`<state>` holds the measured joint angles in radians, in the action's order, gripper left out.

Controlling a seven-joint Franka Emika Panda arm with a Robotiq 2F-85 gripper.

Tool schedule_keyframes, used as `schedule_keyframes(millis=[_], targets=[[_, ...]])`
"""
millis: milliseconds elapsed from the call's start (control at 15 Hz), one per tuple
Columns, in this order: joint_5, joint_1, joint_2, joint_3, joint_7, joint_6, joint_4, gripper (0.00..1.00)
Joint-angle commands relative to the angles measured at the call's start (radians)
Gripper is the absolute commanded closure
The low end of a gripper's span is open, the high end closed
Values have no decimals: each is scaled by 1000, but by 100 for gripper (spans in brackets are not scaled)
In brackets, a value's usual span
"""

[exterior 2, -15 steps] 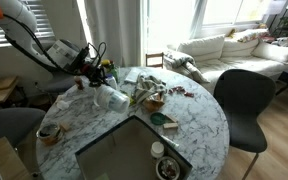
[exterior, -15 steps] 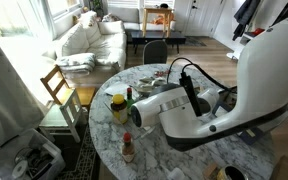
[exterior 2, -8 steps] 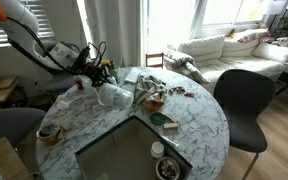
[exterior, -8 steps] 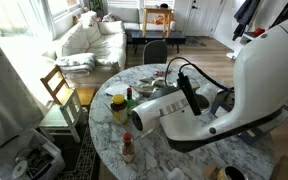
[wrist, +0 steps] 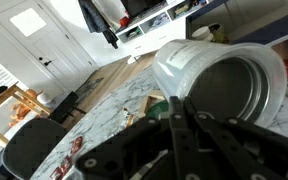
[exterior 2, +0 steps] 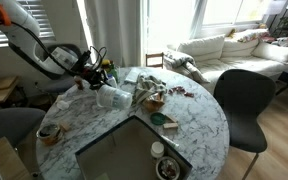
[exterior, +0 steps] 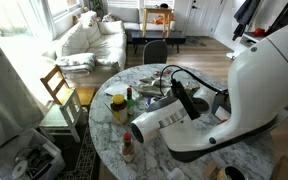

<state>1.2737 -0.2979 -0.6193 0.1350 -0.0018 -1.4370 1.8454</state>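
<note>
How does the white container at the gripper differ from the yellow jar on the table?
The white container lies tipped on its side; the yellow jar stands upright. The container's mouth is open, metal inside; the jar looks capped. The container is at the gripper; the jar stands apart. Both are round vessels at the same marble table.

A round marble table (exterior 2: 199,118) is seen in both exterior views. A yellow jar (exterior: 118,107) and a small bottle (exterior: 128,148) are set near its edge. A white sofa (exterior 2: 224,48) is placed by the windows. A black chair (exterior 2: 242,98) is pushed close to the table, and a wooden chair (exterior: 59,88) is seen beside it.
</note>
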Motion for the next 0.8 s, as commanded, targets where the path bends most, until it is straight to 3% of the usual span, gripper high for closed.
schedule_keyframes(millis=[0,267,733], targets=[[54,-13,-58,12,-72,74,-5,99],[75,-26,-115,18,-75,149,-33,99],[58,-14,-105,28,69,181,-29,99]])
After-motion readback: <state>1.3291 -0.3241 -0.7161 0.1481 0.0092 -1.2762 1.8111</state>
